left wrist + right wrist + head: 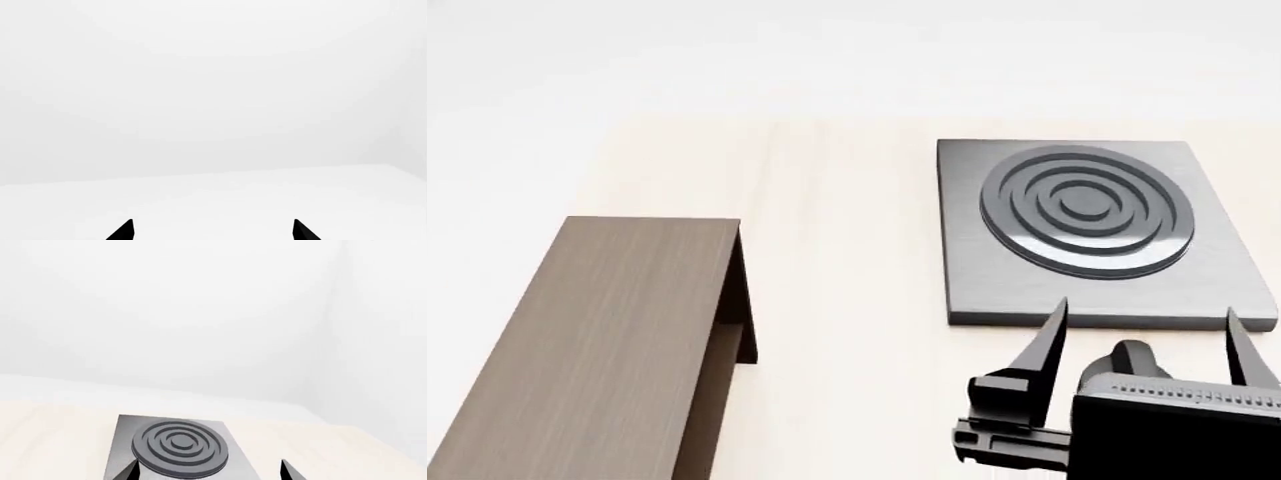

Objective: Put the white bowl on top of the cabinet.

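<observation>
Right hand [1148, 315] open, empty, beside stove plate [1094, 225]; cabinet [587, 350] well left.

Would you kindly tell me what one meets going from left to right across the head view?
cabinet → bare strip of the table → stove plate, with the right gripper just in front of its near edge.

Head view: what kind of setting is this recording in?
Probably a simulated kitchen-style tabletop in a bare white room: a grey stove plate with concentric burner rings sits on a pale wood table, and a dark wood-grain cabinet stands beside it. No bowl is in view.
</observation>
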Robot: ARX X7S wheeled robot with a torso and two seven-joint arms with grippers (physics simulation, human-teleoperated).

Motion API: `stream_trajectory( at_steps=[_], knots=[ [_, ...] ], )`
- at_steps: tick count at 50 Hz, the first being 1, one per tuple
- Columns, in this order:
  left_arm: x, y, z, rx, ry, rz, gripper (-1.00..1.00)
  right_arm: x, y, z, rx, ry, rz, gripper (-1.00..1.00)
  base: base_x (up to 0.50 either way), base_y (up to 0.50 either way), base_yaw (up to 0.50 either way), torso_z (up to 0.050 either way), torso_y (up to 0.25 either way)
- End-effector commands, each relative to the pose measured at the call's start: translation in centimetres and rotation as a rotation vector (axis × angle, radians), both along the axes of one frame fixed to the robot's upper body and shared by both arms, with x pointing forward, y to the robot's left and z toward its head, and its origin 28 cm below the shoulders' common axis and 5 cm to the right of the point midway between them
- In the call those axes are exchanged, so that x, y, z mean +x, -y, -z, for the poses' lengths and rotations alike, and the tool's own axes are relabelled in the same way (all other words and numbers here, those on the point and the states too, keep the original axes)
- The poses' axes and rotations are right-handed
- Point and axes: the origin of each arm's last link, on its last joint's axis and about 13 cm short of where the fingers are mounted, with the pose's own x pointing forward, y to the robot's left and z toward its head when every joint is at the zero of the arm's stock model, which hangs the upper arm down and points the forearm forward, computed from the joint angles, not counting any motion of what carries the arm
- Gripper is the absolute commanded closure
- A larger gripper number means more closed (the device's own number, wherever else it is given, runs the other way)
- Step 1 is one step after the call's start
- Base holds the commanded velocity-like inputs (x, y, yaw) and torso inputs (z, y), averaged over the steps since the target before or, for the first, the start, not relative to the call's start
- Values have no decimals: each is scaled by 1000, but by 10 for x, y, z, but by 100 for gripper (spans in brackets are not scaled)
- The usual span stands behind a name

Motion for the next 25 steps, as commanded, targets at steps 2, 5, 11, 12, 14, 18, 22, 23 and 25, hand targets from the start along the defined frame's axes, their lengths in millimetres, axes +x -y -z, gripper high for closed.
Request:
stream_trajectory(
  at_steps=[2,5,11,12,14,18,22,23,25],
  knots=[
    [0,0,0,0,0,-1,-100,-2,9,-12,-37,-24,29,-100,0,0,0,0,0],
    [0,0,0,-1,-1,-1,-100,-3,10,-13,-32,-27,35,-100,0,0,0,0,0],
    [0,0,0,-1,-2,0,-100,-7,15,-20,-22,-32,53,-100,0,0,0,0,0],
    [1,0,0,0,-2,0,-100,-7,16,-21,-22,-32,57,-100,0,0,0,0,0],
    [1,0,1,-1,-3,0,-100,-8,17,-24,-23,-33,68,-100,0,0,0,0,0],
    [0,0,1,-2,-2,0,-100,-9,21,-28,-20,-34,79,-100,0,0,0,0,0],
    [1,0,1,-2,-3,0,-100,-10,24,-33,-10,-41,94,-100,0,0,0,0,0],
    [0,0,1,-3,-2,-1,-100,-10,25,-33,-7,-43,96,-100,0,0,0,0,0],
    [0,0,1,-4,-2,-1,-100,-10,27,-35,-3,-47,106,-100,0,0,0,0,0]
  ],
)
